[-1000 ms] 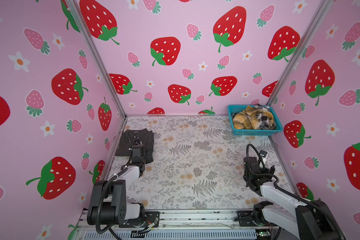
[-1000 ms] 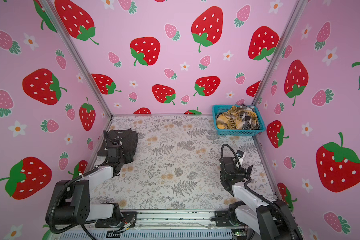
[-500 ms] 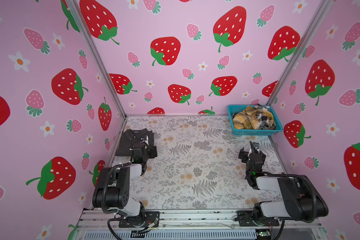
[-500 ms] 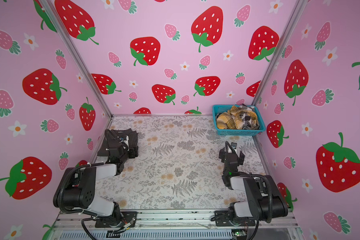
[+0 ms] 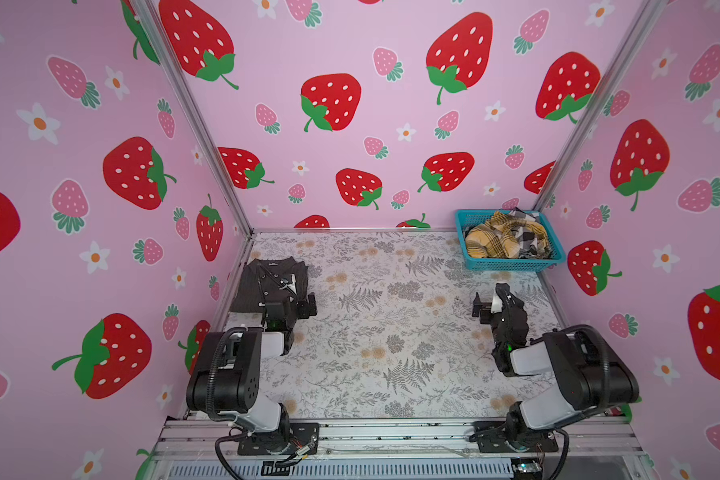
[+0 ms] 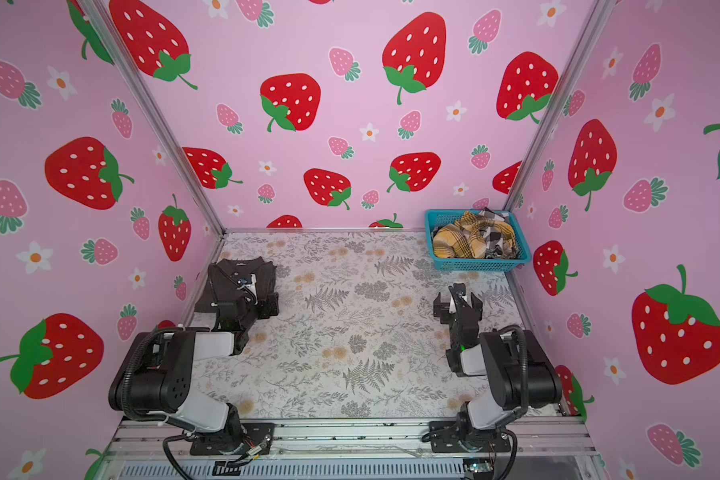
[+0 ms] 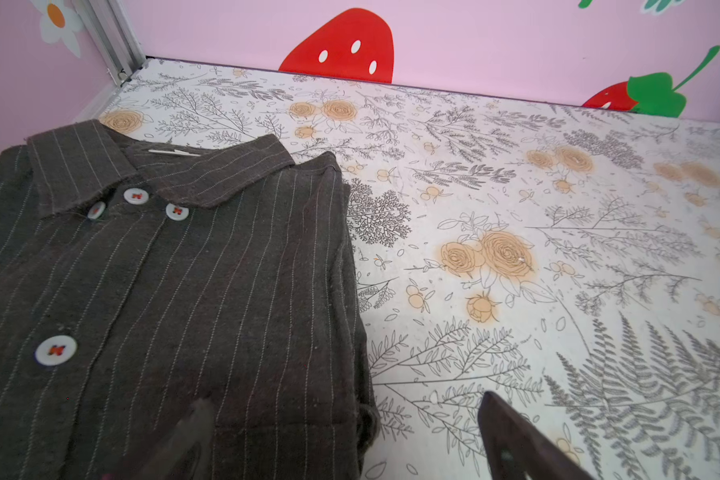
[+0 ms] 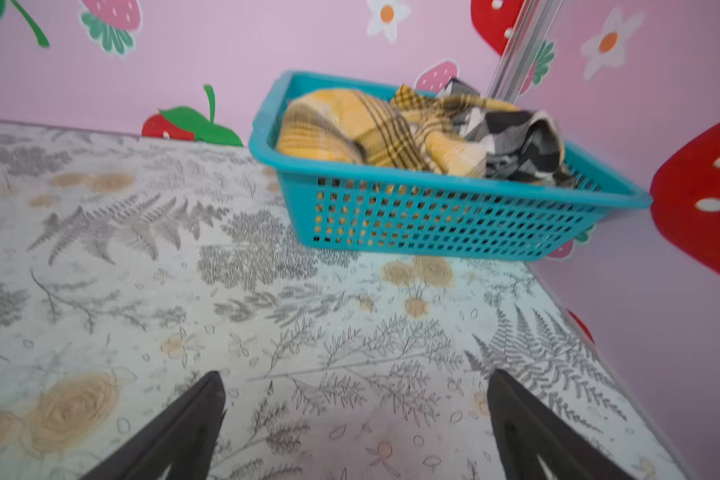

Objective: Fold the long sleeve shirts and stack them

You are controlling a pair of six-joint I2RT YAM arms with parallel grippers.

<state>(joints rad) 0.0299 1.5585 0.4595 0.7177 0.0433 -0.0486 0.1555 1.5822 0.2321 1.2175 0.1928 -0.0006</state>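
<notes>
Left gripper (image 7: 350, 436) has just opened out to full spread and holds nothing. One finger hangs over the near edge of the folded charcoal pinstripe shirt (image 7: 175, 291), which lies flat on the table (image 7: 516, 208) by the left wall. Right gripper (image 8: 356, 399), wide open and empty, has swung forward to face the teal basket (image 8: 433, 224). The yellow plaid shirt (image 5: 491, 243) and check shirt (image 5: 531, 239) sit crumpled inside. We judge shirt one placed, with the next pick starting.
</notes>
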